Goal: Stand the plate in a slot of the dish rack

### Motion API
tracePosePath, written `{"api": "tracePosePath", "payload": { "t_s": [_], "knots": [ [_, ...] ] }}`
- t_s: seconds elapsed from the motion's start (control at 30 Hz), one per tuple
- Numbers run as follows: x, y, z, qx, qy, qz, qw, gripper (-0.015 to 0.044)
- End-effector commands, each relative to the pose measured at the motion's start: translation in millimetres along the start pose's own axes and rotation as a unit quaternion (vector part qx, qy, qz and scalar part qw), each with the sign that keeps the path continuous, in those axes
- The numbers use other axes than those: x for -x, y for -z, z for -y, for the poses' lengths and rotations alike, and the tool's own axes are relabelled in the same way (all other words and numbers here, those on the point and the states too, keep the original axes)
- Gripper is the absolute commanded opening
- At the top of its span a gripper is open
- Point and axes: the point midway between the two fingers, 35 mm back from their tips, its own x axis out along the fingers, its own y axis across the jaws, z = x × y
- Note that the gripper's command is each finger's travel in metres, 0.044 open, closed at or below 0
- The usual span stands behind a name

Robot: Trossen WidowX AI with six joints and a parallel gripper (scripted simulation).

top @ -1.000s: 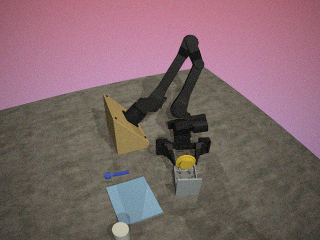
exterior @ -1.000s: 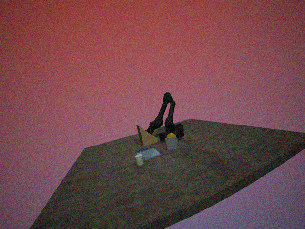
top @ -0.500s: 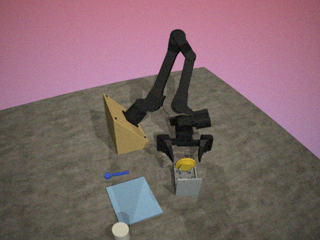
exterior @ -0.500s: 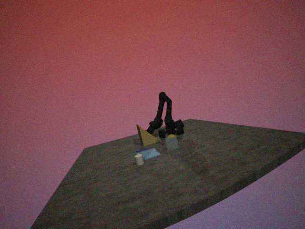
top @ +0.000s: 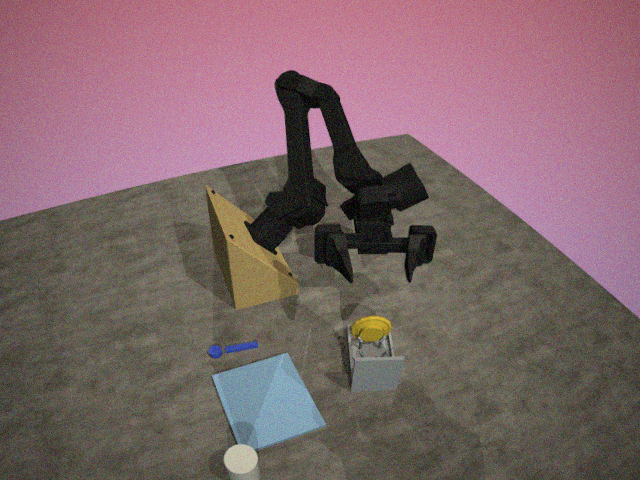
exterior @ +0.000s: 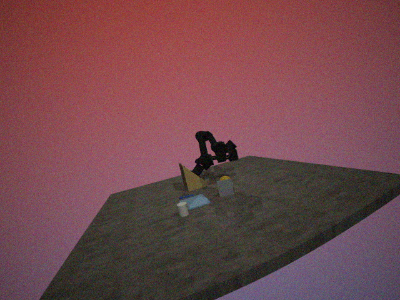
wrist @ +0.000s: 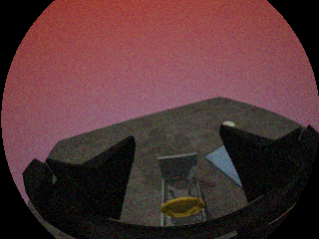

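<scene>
The yellow plate [top: 371, 329] [exterior: 224, 177] [wrist: 182, 206] stands on edge in the rear part of the grey dish rack [top: 376, 373] [exterior: 225, 187] [wrist: 178, 166], roughly upright, with its upper part above the side walls. Its lower edge and the rails beside it are partly hidden, so the exact slot cannot be told. My gripper [top: 381, 281] [wrist: 177, 135] is open and empty. It hangs above and behind the rack, apart from the plate. In the wrist view the plate shows low between the spread fingers.
A light blue mat [top: 258, 408] [exterior: 198, 201] lies left of the rack. A white cylinder [top: 240, 458] [exterior: 182, 209] [wrist: 228, 123] stands by its front edge. A blue spoon-like thing [top: 240, 347] lies behind the mat. The arm's base sits on a tan wedge [top: 253, 268] [exterior: 194, 182].
</scene>
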Motion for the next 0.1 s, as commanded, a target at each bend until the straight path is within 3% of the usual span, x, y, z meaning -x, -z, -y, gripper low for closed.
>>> {"api": "tracePosePath", "payload": {
  "t_s": [0.0,0.07],
  "knots": [
    [-0.5,-3.2,0.8,0.005,-0.002,-0.001,1.000,0.0400],
    [-3.0,-3.1,2.9,0.024,0.009,-0.008,1.000,0.0400]
  ]
}}
